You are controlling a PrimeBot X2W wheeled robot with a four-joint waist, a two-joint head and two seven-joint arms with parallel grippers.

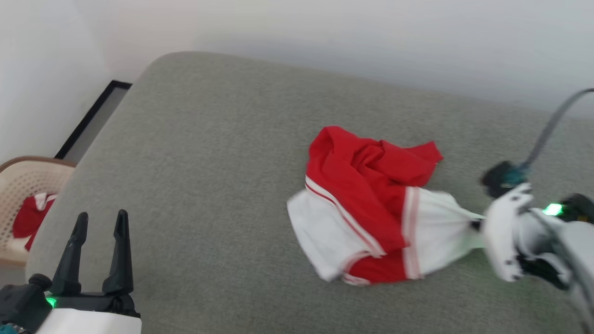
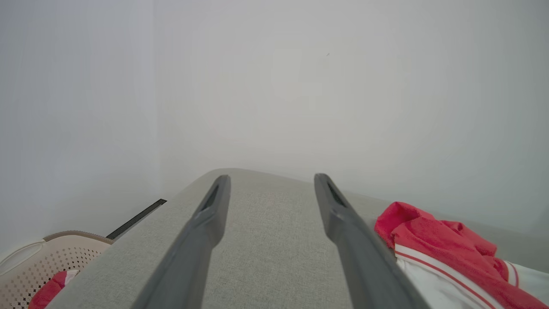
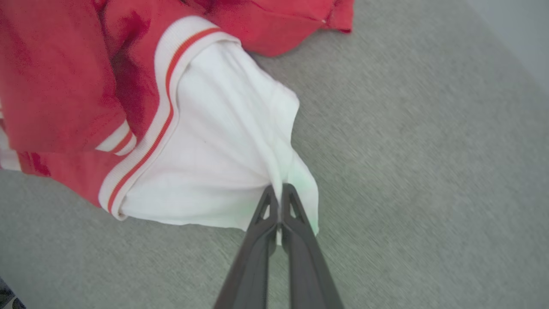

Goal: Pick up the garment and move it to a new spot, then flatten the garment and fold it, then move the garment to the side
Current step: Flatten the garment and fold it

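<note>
Garment: the garment [image 1: 366, 204] lies crumpled on the grey cushion [image 1: 209, 153], right of centre, its red body bunched above two white cuff ends.
Right gripper: my right gripper [image 3: 281, 193] is clenched on the edge of the nearer white cuff [image 3: 214, 150]. The cloth gathers into pleats at the fingertips.
Left gripper: my left gripper [image 1: 102, 214] hangs released with its jaws apart, well apart from the garment and holding nothing.
Step in hand: I judge this to be a quick tug to spread the cloth. The grip is made and the pull is under way, while most of the cloth rests on the cushion.
Next move: I would finish the pull and let go of the cuff on the cushion, as a one-edge pinch may slip or drag the bundle.
Right wrist view: shows the pinch itself, which the head view blurs.
Head view: shows the whole heap and both arms, and a basket [image 1: 23, 181] beside the cushion holding another red cloth [image 1: 28, 218].
Left wrist view: shows the spread fingers [image 2: 201, 240] over bare cushion, with the garment at the right edge.
</note>
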